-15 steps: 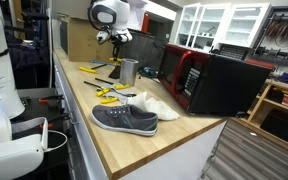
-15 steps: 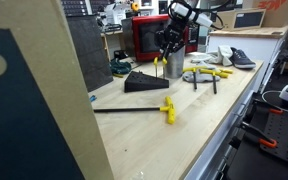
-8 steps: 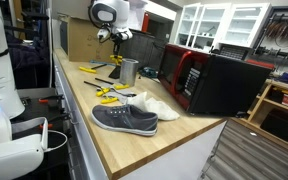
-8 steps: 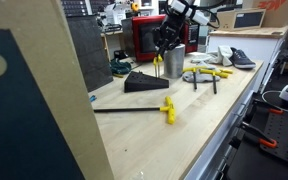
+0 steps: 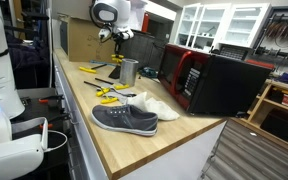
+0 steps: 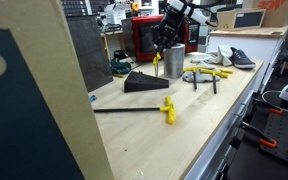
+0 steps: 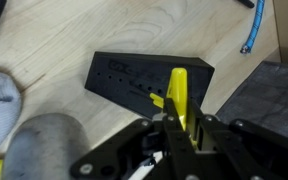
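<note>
My gripper (image 7: pixel 179 125) is shut on a yellow-handled tool (image 7: pixel 177 92) and holds it upright in the air. Right under it lies a black wedge-shaped tool block (image 7: pixel 144 78) with a row of holes. In both exterior views the gripper (image 5: pixel 115 37) (image 6: pixel 164 42) hangs above the wooden bench, with the yellow tool (image 6: pixel 156 60) pointing down over the black block (image 6: pixel 144 81). A metal cup (image 6: pixel 174 64) (image 5: pixel 129 71) stands right beside the block and also shows in the wrist view (image 7: pixel 44 145).
A grey shoe (image 5: pixel 124 119) and a white cloth (image 5: pixel 156 102) lie near the bench edge. A red and black microwave (image 5: pixel 209 80) stands behind. Yellow hand tools (image 5: pixel 109 93) lie on the bench. Another yellow-handled tool (image 6: pixel 167 109) with a long black rod lies near the front.
The gripper has risen a little with the yellow tool in it. Nothing else has moved.
</note>
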